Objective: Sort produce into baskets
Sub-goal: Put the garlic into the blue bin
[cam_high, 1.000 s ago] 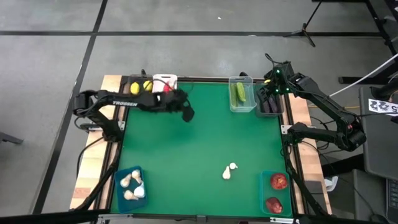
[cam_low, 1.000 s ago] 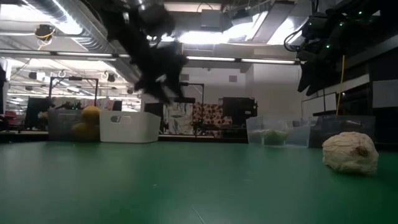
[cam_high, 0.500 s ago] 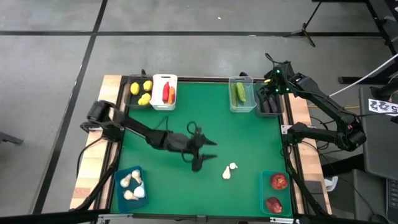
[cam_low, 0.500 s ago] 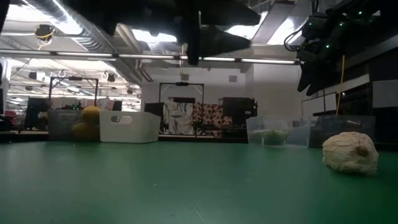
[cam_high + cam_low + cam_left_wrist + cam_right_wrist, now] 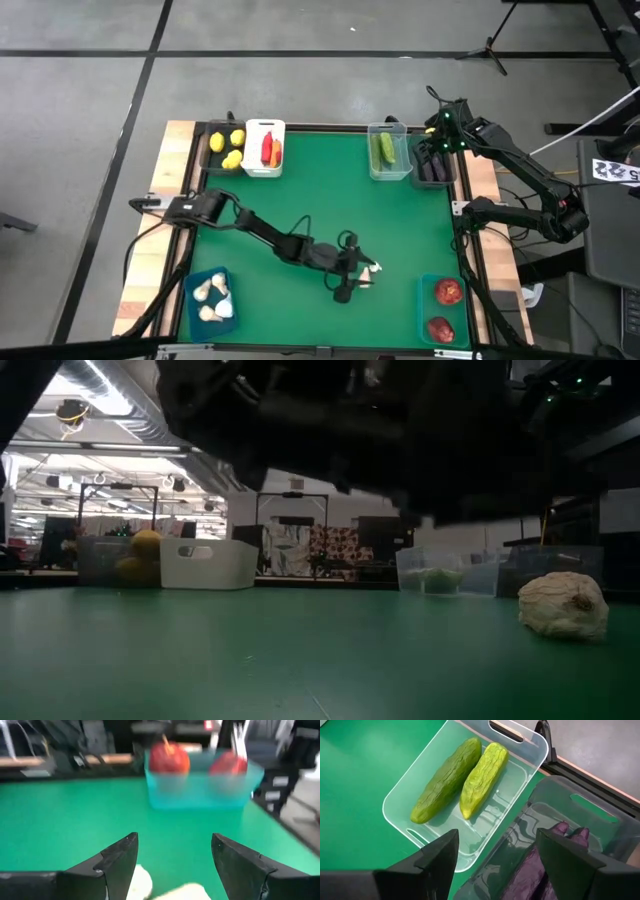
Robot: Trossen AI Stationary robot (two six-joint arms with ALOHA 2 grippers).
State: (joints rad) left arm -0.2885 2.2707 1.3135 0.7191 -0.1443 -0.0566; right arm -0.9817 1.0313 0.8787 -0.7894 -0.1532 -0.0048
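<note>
Left arm: stretched from the table's left edge diagonally across the green mat [image 5: 300,190] toward its near right part, links low and nearly straight.
Left gripper [image 5: 358,279]: over the loose garlic [image 5: 368,273]; fingers [image 5: 120,862] apart, with white garlic showing between and below them in the left wrist view; no grip visible.
Right arm: folded at the far right corner, wrist above the far bins.
Right gripper [image 5: 495,857]: fingers apart, empty, hanging over the edge between the clear bin [image 5: 522,747] and the dark bin [image 5: 600,807].
Loose garlic: on the mat near the front right, apart from every bin; seen as a white bulb at right in the low view.
Clear bin: two cucumbers [image 5: 465,777] side by side.
Dark bin: eggplants [image 5: 545,857].
Right teal bin [image 5: 425,310]: two red fruits [image 5: 448,291].
Left teal bin [image 5: 193,295]: several garlic bulbs [image 5: 212,298].
White bin [image 5: 264,127]: red chili and carrot.
Far left bin [image 5: 210,150]: lemons [image 5: 233,148].
</note>
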